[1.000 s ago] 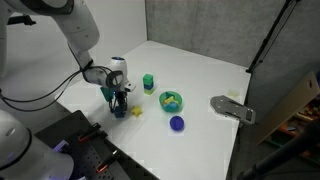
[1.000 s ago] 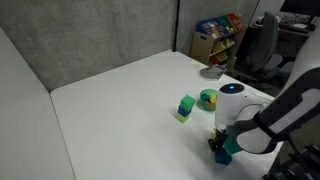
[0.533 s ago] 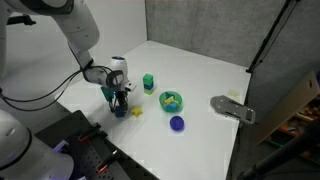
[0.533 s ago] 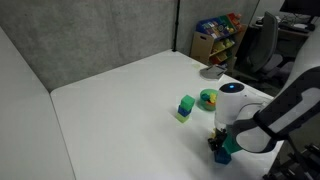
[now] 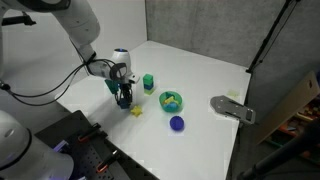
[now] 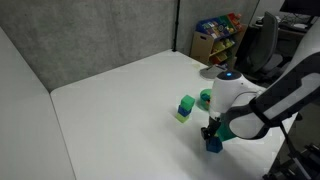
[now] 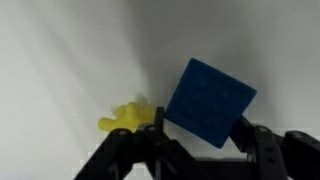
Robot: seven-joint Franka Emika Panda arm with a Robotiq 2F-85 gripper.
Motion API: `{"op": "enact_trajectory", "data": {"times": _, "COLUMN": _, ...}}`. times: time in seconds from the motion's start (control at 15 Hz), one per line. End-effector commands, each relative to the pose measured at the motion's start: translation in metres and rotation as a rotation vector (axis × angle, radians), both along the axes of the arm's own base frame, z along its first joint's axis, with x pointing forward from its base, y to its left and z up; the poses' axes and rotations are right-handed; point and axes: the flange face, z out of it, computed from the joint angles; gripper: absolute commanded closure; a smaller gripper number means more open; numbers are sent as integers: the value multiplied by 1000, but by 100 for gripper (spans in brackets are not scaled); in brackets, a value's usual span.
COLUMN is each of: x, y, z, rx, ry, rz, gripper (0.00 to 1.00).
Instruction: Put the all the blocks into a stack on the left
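White table (image 5: 200, 70) boxed in by grey partition panels (image 6: 90, 40), with office clutter behind.

Handling, as a judgement:
- The blue cube (image 7: 208, 102) looks like a small rigid block, probably foam or plastic. It should be very light and not fragile.
- Its faces are flat with a faint texture, so it shouldn't be slippery.
- Best hold is on two opposite flat sides, centred, with the bottom face left clear for setting it down.
- In the wrist view the cube sits rotated between the fingers, so the grip may be nearer the corners than square on the faces. It could twist when released onto the stack.

State now:
- The gripper (image 5: 124, 99) is clamped on the blue cube, with the jaws closed against its sides.
- The cube is at the fingertips near the table's front edge. It is clearly lifted off the surface.
- A yellow piece (image 7: 128, 119) lies on the table just beside the cube. It is irregular rather than a clean cube, and the two aren't visibly touching.
- The stack (image 5: 148, 82) is a column one cube wide, green on top, blue in the middle and yellow-green at the bottom. It stands upright near the gripper, between it and the green bowl (image 5: 171, 100).
- A dark blue dome (image 5: 177, 124) sits near the bowl and isn't part of the job.

Look: saturated blue, crisp edges, much smaller than the bowl.
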Motion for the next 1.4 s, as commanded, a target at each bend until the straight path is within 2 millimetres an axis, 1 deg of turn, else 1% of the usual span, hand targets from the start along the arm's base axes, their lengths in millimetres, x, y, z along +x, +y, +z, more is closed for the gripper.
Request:
{"op": "enact_trajectory", "data": {"times": 0.0, "x": 25, "y": -1, "z": 24, "rx": 51, "ry": 12, "rz": 44, "gripper": 62}}
{"op": "enact_trajectory", "data": {"times": 0.13, "x": 37, "y": 0, "z": 32, "rx": 68, "ry": 27, "rz": 76, "gripper": 62}}
{"op": "enact_trajectory", "data": {"times": 0.4, "x": 62, "y": 1, "z": 52, "rx": 43, "ry": 46, "rz": 118, "gripper": 62}}
{"op": "enact_trajectory", "data": {"times": 0.73, "x": 84, "y": 18, "z": 89, "rx": 26, "ry": 29, "rz": 193, "gripper": 62}}
{"op": "enact_trajectory", "data": {"times": 0.93, "x": 95, "y": 21, "z": 110, "rx": 20, "ry": 15, "rz": 218, "gripper": 62}}
{"op": "enact_trajectory", "data": {"times": 1.07, "x": 103, "y": 21, "z": 122, "rx": 15, "ry": 8, "rz": 226, "gripper": 62}}
{"op": "enact_trajectory", "data": {"times": 1.33, "x": 122, "y": 14, "z": 147, "rx": 16, "ry": -7, "rz": 224, "gripper": 62}}
